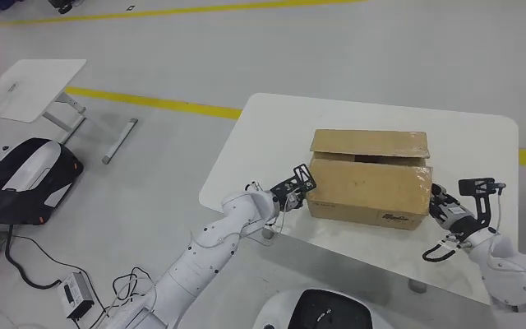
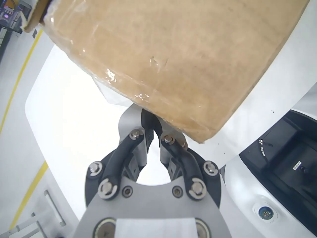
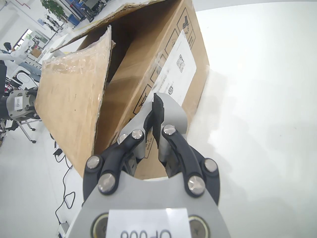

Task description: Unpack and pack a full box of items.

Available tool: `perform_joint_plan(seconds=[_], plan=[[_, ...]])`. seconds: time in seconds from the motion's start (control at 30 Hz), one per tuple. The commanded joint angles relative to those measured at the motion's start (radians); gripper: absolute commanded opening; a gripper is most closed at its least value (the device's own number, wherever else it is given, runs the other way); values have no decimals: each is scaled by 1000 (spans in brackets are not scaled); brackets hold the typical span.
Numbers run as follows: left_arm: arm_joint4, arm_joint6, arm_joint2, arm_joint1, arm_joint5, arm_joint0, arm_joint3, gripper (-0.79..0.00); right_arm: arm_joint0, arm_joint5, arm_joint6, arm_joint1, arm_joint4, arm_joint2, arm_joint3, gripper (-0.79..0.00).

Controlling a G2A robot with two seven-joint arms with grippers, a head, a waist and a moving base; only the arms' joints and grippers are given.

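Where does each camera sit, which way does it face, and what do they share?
Top view: above the arms, looking down at the brown cardboard box on the white rounded table; left gripper and right gripper at its opposite ends.
Left wrist view: on that wrist, facing past the shut left gripper at the taped box.
Right wrist view: on that wrist, facing past the shut right gripper at the labelled end of the box.
Shared: box and table in all three.

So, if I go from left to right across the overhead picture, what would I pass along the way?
Small white side table on the floor → left gripper at the box's left end → cardboard box, partly open on top → right gripper at the box's right end.
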Motion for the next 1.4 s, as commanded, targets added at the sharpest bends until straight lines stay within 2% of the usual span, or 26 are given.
perform_joint_plan(seconds=[0.0, 0.53, 0.57, 0.6, 0.63, 0.7, 0.77, 0.93, 1.03, 1.07, 1.13, 1.17, 1.27, 1.37], plan=[[-18, 6, -2, 0, -13, 3, -8, -785, -19, -4, 7, 3, 1, 15, -22, -785], [-68, 35, 32, 3, -123, 25, -71, -785, -164, -33, 30, 33, 42, 195, -155, -785], [-62, 37, 33, 4, -130, 26, -76, -462, -171, -30, 31, 34, 43, 204, -161, -526], [-53, 37, 34, 5, -132, 29, -81, -197, -176, -22, 30, 36, 43, 215, -165, -342], [-51, 39, 33, 5, -130, 32, -84, 0, -179, -18, 28, 36, 45, 223, -171, -289], [-53, 36, 29, 7, -129, 37, -90, 0, -180, -18, 28, 39, 42, 238, -179, -286], [-43, 31, 19, 9, -116, 42, -103, 0, -176, -15, 20, 40, 45, 254, -187, -129], [-12, 19, -18, 18, -77, 75, -148, 0, -160, -11, 16, 46, 42, 298, -201, -52], [-4, 5, -44, 23, -50, 103, -180, 0, -143, -6, -2, 49, 61, 333, -228, -92], [-1, 1, -53, 25, -39, 113, -192, 0, -138, -11, -7, 50, 85, 340, -239, -157], [7, -5, -73, 28, -7, 135, -214, 0, -124, -21, -9, 50, 119, 350, -264, -363], [3, -7, -82, 29, 8, 147, -224, 0, -116, -25, -6, 51, 121, 349, -275, -502], [-3, -17, -106, 31, 41, 175, -253, 0, -81, -24, -6, 49, 129, 316, -305, -785], [4, -25, -118, 33, 70, 194, -274, 0, -27, -7, 10, 43, 118, 232, -312, -785]])
